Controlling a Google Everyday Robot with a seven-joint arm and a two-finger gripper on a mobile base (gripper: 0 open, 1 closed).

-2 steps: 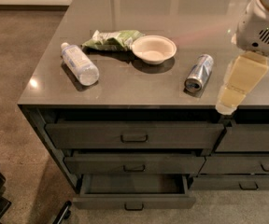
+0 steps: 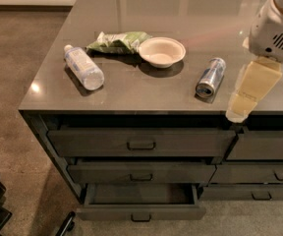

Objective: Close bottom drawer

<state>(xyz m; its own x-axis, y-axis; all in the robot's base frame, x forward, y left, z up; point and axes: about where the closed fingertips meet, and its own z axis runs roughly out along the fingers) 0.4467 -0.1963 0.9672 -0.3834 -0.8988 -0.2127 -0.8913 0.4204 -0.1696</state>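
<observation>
Three grey drawers in one stack, and the bottom drawer [image 2: 140, 211] is pulled out.

The bottom drawer sits lowest on the left side, with a thin flat front and one small boxy handle [image 2: 141, 217]. On the smooth, shiny grey counter [image 2: 131, 95] are four things: one clear plastic bottle [image 2: 84, 68] on its side, one crinkly green bag [image 2: 118, 42], one round pale bowl [image 2: 161, 51] and one metal can [image 2: 211, 76] on its side. One cream, blocky gripper [image 2: 239, 112] hangs at the counter's front edge on the right; I cannot tell if it is spread or pinched.
</observation>
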